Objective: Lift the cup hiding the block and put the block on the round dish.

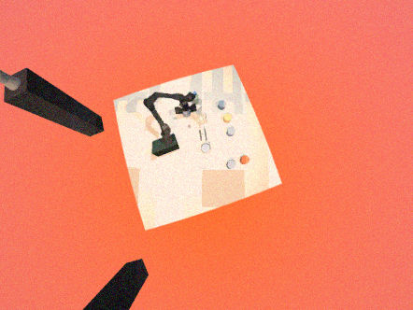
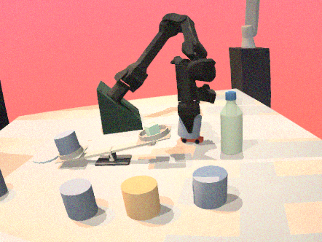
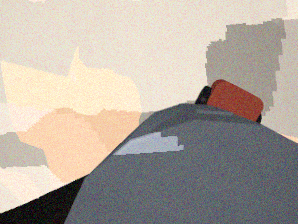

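Observation:
My gripper point(image 2: 189, 125) is shut on a grey-blue cup point(image 1: 187, 114) point(image 3: 190, 175), upright just behind or over the red toy car; I cannot tell whether its base touches anything. The balance point(image 2: 109, 149) is tilted. Its raised end bears a pale green block point(image 2: 152, 129), uncovered in a shallow ring holder. The other grey-blue cup point(image 1: 206, 147) point(image 2: 68, 143) stands on the lowered end, tilted with it. The round dish point(image 2: 44, 160) is partly hidden behind that end, with nothing visible on it.
The red toy car point(image 2: 198, 139) point(image 3: 235, 100) is at the held cup's base. A green bottle point(image 2: 231, 127) stands right of it. A yellow cylinder point(image 1: 227, 118) point(image 2: 140, 198) and grey-blue cylinders point(image 2: 210, 187) point(image 2: 79, 200) stand in front. An orange cylinder point(image 1: 244, 160) stands farther along.

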Robot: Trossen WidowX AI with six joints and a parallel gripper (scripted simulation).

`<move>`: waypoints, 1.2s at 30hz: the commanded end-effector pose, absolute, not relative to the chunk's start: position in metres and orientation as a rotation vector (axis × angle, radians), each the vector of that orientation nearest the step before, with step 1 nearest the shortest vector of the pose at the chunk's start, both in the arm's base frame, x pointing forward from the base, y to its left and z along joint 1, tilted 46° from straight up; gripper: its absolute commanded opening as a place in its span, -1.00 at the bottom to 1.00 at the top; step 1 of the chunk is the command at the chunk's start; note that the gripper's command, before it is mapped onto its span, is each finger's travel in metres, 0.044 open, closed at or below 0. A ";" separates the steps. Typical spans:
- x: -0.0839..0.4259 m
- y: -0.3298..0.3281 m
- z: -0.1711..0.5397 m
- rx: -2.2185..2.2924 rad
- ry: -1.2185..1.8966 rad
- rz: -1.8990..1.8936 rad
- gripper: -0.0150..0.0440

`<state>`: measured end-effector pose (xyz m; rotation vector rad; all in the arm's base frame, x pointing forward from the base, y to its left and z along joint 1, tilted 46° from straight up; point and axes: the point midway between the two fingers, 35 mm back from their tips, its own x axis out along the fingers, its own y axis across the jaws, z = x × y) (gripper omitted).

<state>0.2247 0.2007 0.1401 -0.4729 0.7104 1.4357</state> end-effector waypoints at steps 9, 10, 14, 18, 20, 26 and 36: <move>0.225 0.213 0.127 -0.471 0.715 1.430 -0.49; 0.225 0.215 0.126 -0.471 0.715 1.430 -0.49; 0.225 0.216 0.124 -0.470 0.715 1.430 -0.49; 0.225 0.216 0.124 -0.470 0.715 1.430 -0.49; 0.225 0.216 0.124 -0.470 0.715 1.430 -0.49; 0.225 0.216 0.124 -0.470 0.715 1.430 -0.49; 0.225 0.216 0.124 -0.470 0.715 1.430 -0.49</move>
